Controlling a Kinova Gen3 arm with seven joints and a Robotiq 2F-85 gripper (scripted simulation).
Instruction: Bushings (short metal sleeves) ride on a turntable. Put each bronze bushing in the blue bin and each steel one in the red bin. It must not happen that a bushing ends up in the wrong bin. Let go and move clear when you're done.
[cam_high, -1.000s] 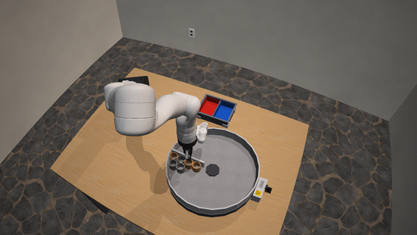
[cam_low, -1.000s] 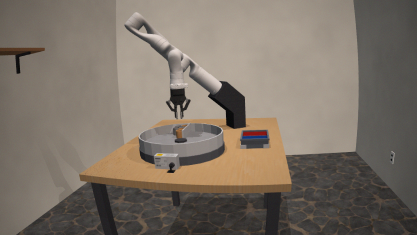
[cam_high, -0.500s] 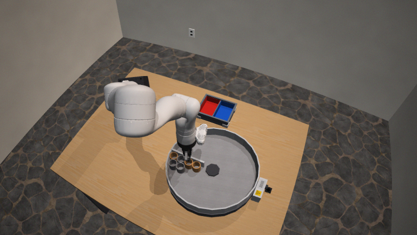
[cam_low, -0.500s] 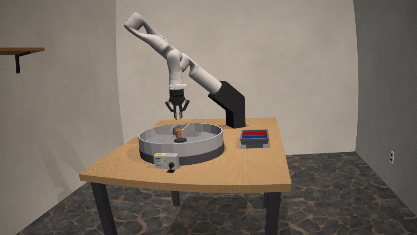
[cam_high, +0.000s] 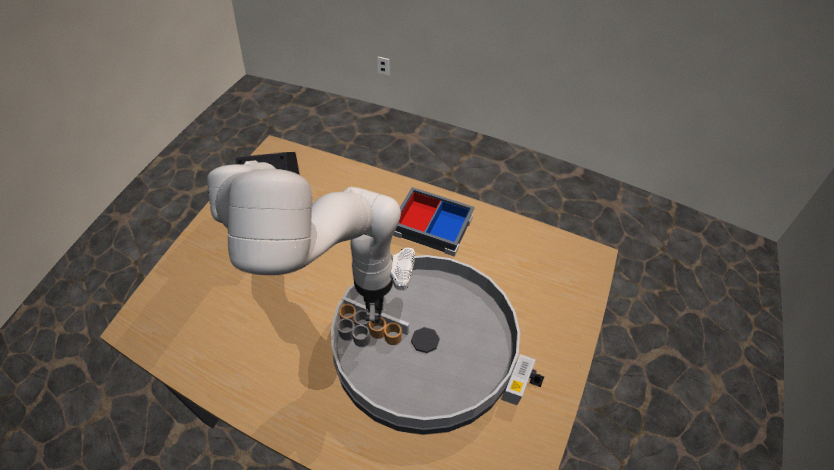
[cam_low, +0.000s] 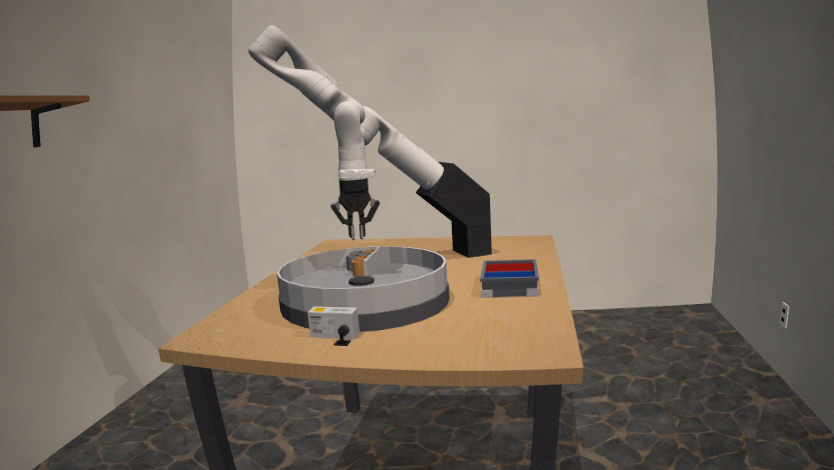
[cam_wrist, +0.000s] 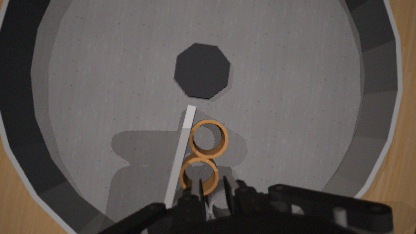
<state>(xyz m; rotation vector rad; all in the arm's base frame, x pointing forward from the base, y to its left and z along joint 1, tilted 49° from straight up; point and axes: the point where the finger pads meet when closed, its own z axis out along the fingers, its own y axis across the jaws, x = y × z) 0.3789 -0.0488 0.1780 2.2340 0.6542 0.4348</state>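
The end effector (cam_low: 356, 236) hung above the turntable (cam_low: 326, 287), which took up the left part of the bench (cam_low: 466, 344). The fingers pointed straight down and stood clear of the rim. They were set narrow with a small gap and held nothing. That narrow setting probably suited a pinch on one sleeve wall, one finger inside the bore and one outside, rather than a span across a whole ring.

The bushings were bunched on the side of the turntable nearest the bench's back edge, pressed against a pale divider bar (cam_wrist: 180, 155) that ran out from the dark hub (cam_high: 424, 339). The bar appeared to gather them as the plate carried them round. The top view showed three bronze bushings and three steel ones there, touching one another.

In the wrist view the fingers framed the nearer bronze bushing (cam_wrist: 183, 175), which touched a second bronze bushing (cam_wrist: 225, 140) lying closer to the hub. That nearer bronze bushing seemed to be the intended pick, so the approach looked lined up but the descent had not yet been made.

The blue bin (cam_high: 448, 224) and the red bin (cam_high: 419, 211) shared one tray near the bench's right edge, well apart from the cluster. Both compartments showed only their coloured floors in the top view.
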